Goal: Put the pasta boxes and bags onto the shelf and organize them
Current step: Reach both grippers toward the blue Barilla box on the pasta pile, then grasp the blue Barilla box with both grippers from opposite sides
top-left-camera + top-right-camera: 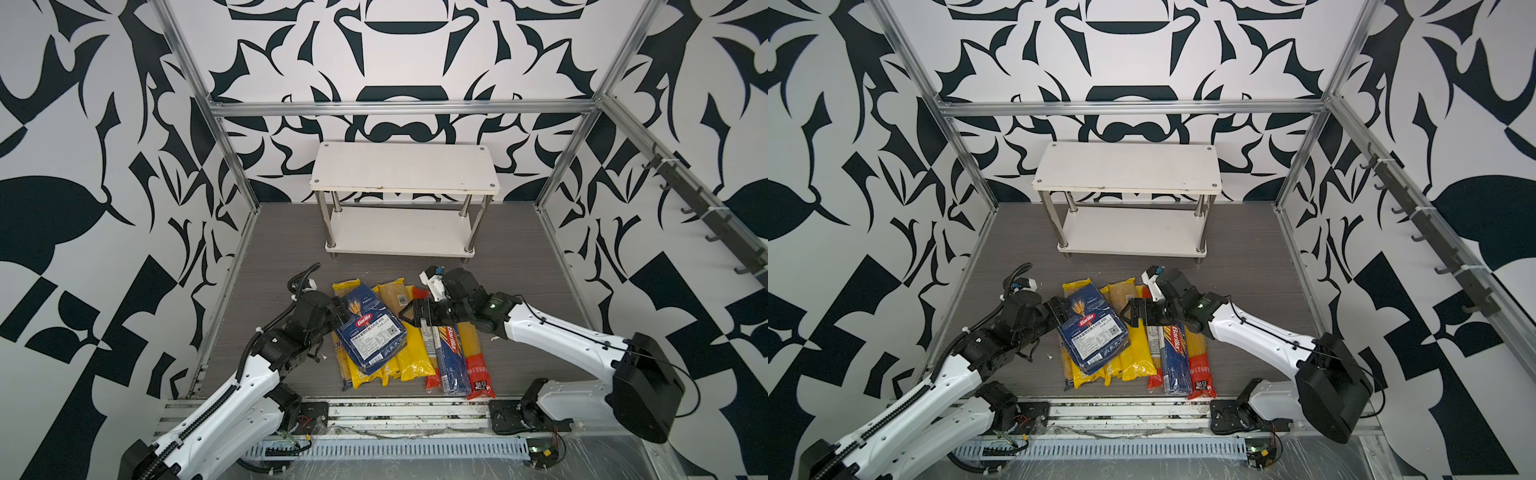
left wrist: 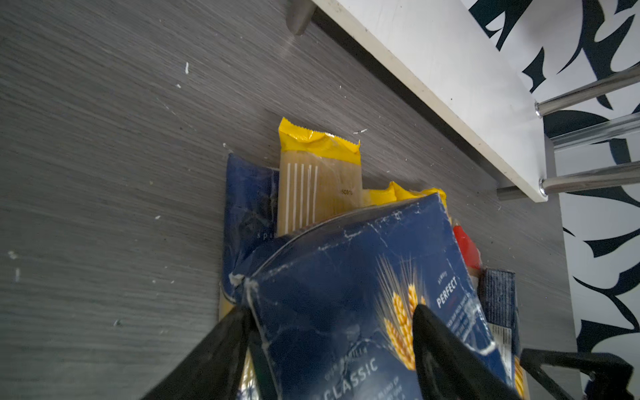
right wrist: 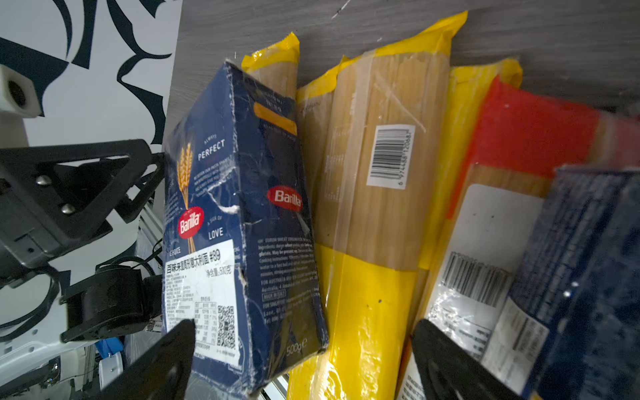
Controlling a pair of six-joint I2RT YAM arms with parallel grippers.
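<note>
Top views first: we see the shelf (image 1: 405, 174) at the back of the counter (image 1: 282, 257), well apart from the pasta pile up front. The wide Barilla box (image 1: 370, 328) lies tilted on the yellow bags (image 1: 411, 361), with the left pincer (image 1: 340, 311) at its left edge. The right pincer (image 1: 409, 313) hovers over those bags, near the narrow Barilla box (image 1: 453, 353).

Left wrist view: the left pincer looks clamped on the wide Barilla box, one finger on its printed face.

Right wrist view: the right pincer's fingers stand wide apart above the yellow bags.
</note>
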